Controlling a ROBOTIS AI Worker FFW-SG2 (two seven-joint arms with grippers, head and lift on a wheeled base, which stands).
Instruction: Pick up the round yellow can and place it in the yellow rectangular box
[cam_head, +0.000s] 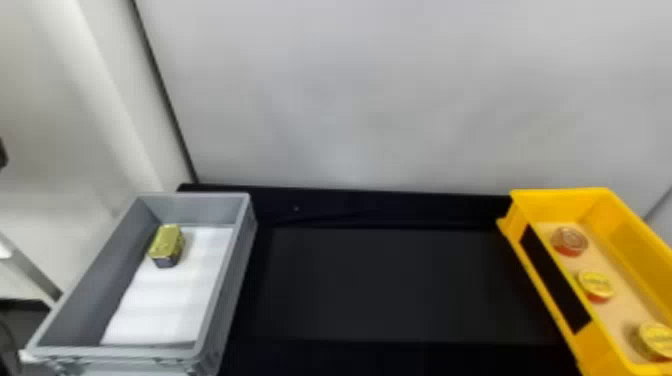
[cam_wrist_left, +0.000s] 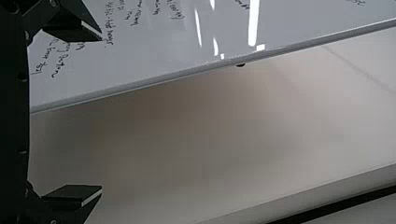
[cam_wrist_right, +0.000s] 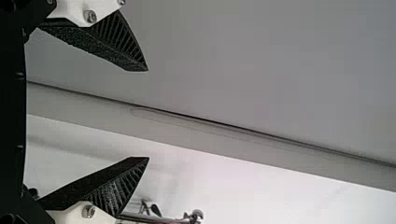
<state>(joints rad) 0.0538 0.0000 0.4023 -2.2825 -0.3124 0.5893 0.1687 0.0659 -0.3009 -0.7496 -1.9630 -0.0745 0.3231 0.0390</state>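
A pale wall (cam_head: 400, 90) rises behind everything in the head view, and a glossy whiteboard (cam_wrist_left: 140, 60) with handwriting on it shows in the left wrist view. Below the wall lies the black tabletop (cam_head: 390, 285). On the robot's left is the open grey box (cam_head: 232, 295), and well apart from it, on the robot's right, the yellow rectangular box (cam_head: 635, 245), with a black panel (cam_head: 555, 280) on its side facing the grey one. A white sheet (cam_head: 165, 305) covers part of the grey box's floor; a tan liner (cam_head: 617, 310) lies in the yellow one. The left pincer (cam_wrist_left: 102, 112) is spread wide, nothing between its fingers, and the right pincer (cam_wrist_right: 148, 115) is likewise spread and holding nothing. An angular tin (cam_head: 167, 245) with a yellow top and dark side sits in the far part of the grey box. Smallest are three round cans in a row inside the yellow box: a reddish can (cam_head: 569, 241) farthest, then a middle yellow-lidded can (cam_head: 595, 285), and a near yellow-lidded can (cam_head: 655, 340); which of these two yellow-lidded ones is meant, I cannot tell.
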